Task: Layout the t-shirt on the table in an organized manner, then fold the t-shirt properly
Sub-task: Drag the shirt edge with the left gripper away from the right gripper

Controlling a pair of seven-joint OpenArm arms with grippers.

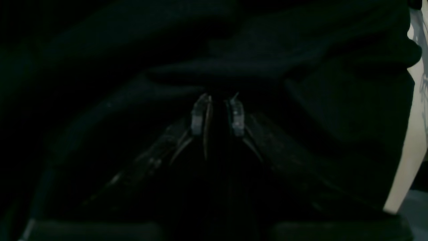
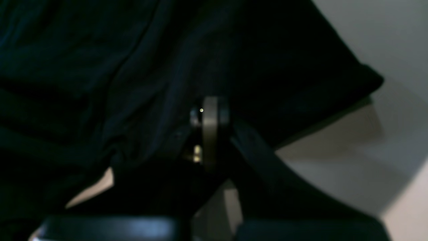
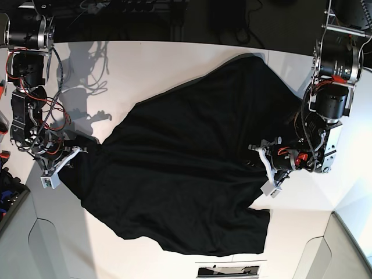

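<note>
Black cloth is spread across most of the table (image 3: 174,58) in the base view: the shirt (image 3: 186,157) lies skewed, one corner reaching toward the far edge, its near hem close to the near edge, with broad wrinkles across the body. No print can be seen on the side that faces up.

The right gripper (image 3: 65,157) is at the shirt's edge on the left of the base view. In the right wrist view its jaws are pressed together, and dark fabric is bunched around them; a pinch on the shirt's edge is judged likely. The left gripper (image 3: 263,156) is at the opposite edge. In the left wrist view the left gripper (image 1: 218,112) is seen slightly parted with black fabric filling the narrow gap, so the shirt is taken to be not yet held there, though that view is very dark.

The step in hand is judged to be the laying out, with folding not yet begun. For this to be done well, the left gripper should first close on the cloth, and both holds should then be kept firm while the cloth is drawn apart evenly, so that the slack between the two edges is taken up without one side being dragged. The shirt should be lifted only enough for the wrinkles to fall out, then lowered flat and squared to the table's edges. A slipping hem is the main risk, since only thin cloth is caught.
</note>
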